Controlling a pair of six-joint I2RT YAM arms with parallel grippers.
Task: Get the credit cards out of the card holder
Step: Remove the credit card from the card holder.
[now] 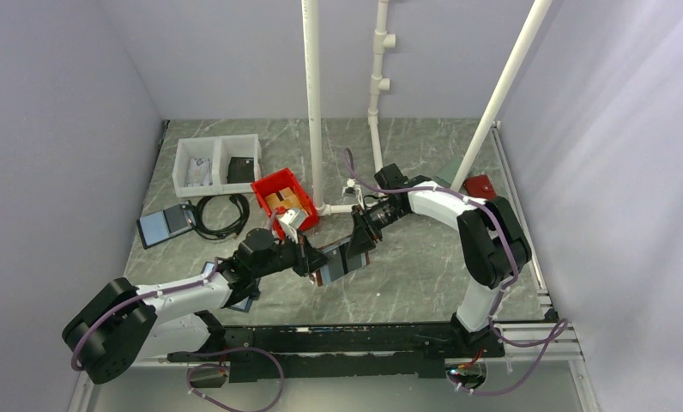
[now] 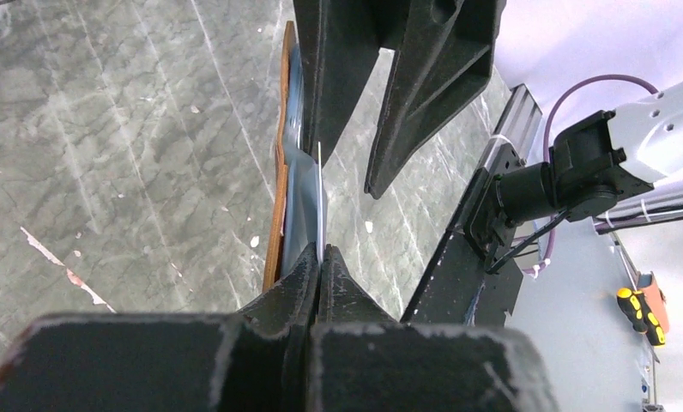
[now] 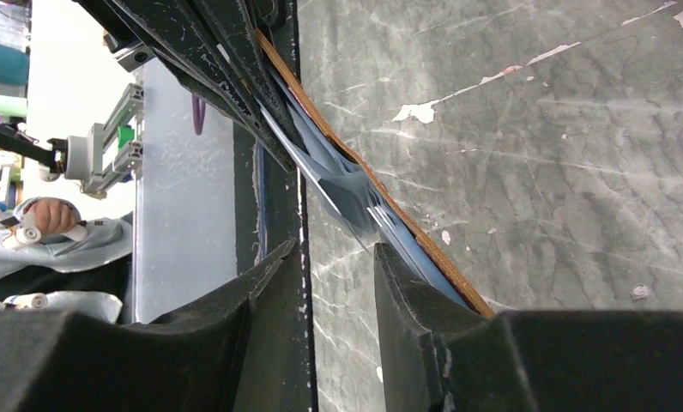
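Card holder (image 1: pixel 336 262) edge-up, axis seemingly claw-to-claw, left claw (image 2: pixel 319 257) clamping it, right claw (image 3: pixel 338 251) apart

The card holder (image 2: pixel 278 206) is showing a brown outer edge and pale blue inside; the surface (image 2: pixel 106 129) is displaying grey-green marbling with pale veins; a bin (image 1: pixel 262 192) is showing red.

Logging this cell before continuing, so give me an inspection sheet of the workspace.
Surface: grey marbled tabletop, pale scuffs.
Job's things: brown leather-like bifold card holder held by the left arm, pale sheets inside.
Clutter: red plastic bin, white two-compartment tray, blue-edged folder, black coiled cord.
Pincers: left pincer shut on the card holder; right pincer open beside it.
Cables: purple cables along both arms.
Surroundings: white plastic pipes, grey walls.
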